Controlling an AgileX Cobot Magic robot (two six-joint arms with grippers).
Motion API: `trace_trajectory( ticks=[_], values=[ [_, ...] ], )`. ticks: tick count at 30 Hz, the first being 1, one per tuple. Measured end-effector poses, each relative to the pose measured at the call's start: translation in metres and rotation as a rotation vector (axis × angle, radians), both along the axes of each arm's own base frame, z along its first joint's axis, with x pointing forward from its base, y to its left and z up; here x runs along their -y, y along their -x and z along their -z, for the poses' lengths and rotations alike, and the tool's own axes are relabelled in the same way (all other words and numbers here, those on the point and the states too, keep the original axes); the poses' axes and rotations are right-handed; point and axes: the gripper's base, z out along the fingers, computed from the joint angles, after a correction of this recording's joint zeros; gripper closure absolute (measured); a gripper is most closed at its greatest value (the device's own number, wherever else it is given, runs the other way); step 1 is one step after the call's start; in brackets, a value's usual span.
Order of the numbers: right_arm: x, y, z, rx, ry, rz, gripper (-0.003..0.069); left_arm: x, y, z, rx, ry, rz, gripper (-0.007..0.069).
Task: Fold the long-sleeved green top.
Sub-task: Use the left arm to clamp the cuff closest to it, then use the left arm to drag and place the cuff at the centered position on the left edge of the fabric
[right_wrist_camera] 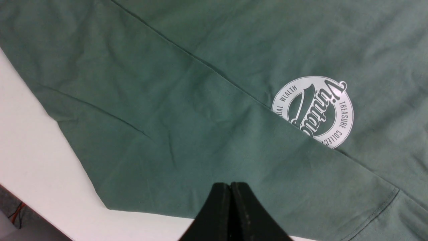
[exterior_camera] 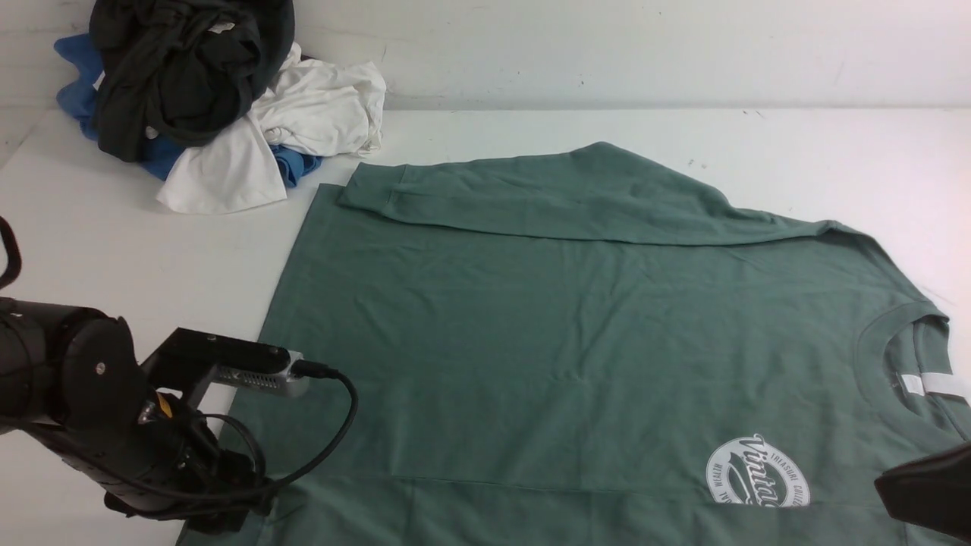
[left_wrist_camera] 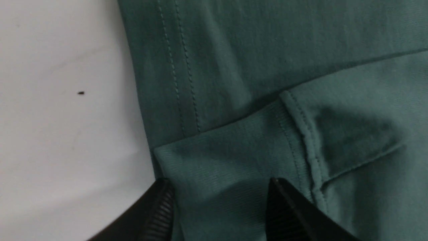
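Right, green long-sleeved top (exterior_camera: 531, 318) lies flat on the worktop (exterior_camera: 114, 227), sleeves (exterior_camera: 546, 201) laid across the body. Left claw (left_wrist_camera: 219, 182): jaws apart, straddling the cuff (left_wrist_camera: 217, 157) by the hem (left_wrist_camera: 180, 83). Right claw (right_wrist_camera: 230, 187): pressed together, above the near sleeve (right_wrist_camera: 187, 134). Lift left straight up, don't drag the cuff.

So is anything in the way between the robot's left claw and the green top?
No, nothing visible. The left gripper is open right at the green top, at its sleeve cuff, with only green cloth between its jaws. The pile of other clothes sits off at the table's far left corner.
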Motion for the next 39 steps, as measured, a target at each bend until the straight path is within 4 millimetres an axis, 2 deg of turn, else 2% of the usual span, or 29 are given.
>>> trace_trajectory(
  ticks=[3, 9, 12, 22, 33, 37, 38, 39],
  values=[
    [0.0, 0.0, 0.0, 0.001, 0.0, 0.0, 0.0673, 0.001, -0.003, 0.008, -0.018, -0.005, -0.001, 0.0272],
    [0.0, 0.0, 0.0, 0.002, 0.0, 0.0, 0.0673, 0.001, -0.005, 0.008, -0.015, -0.005, -0.002, 0.0279],
    [0.0, 0.0, 0.0, 0.002, 0.001, 0.001, 0.0673, 0.001, -0.005, 0.008, -0.012, -0.003, -0.002, 0.0318],
    [0.0, -0.001, 0.0, 0.011, 0.001, 0.002, 0.0673, 0.0, -0.001, -0.007, 0.039, 0.007, -0.001, 0.0533],
    [0.0, -0.002, -0.001, 0.027, -0.002, 0.006, 0.0673, 0.0, 0.002, -0.011, 0.034, 0.007, 0.008, 0.057],
    [0.001, -0.007, -0.001, 0.048, 0.007, 0.038, 0.0673, 0.002, -0.005, -0.032, 0.054, 0.009, 0.046, 0.0601],
    [0.002, -0.01, 0.001, 0.041, 0.017, 0.054, 0.0673, 0.003, -0.01, -0.043, 0.071, 0.013, 0.057, 0.0601],
    [0.002, -0.01, 0.0, 0.042, 0.018, 0.057, 0.0673, 0.003, -0.01, -0.043, 0.071, 0.013, 0.057, 0.0601]
  ],
)
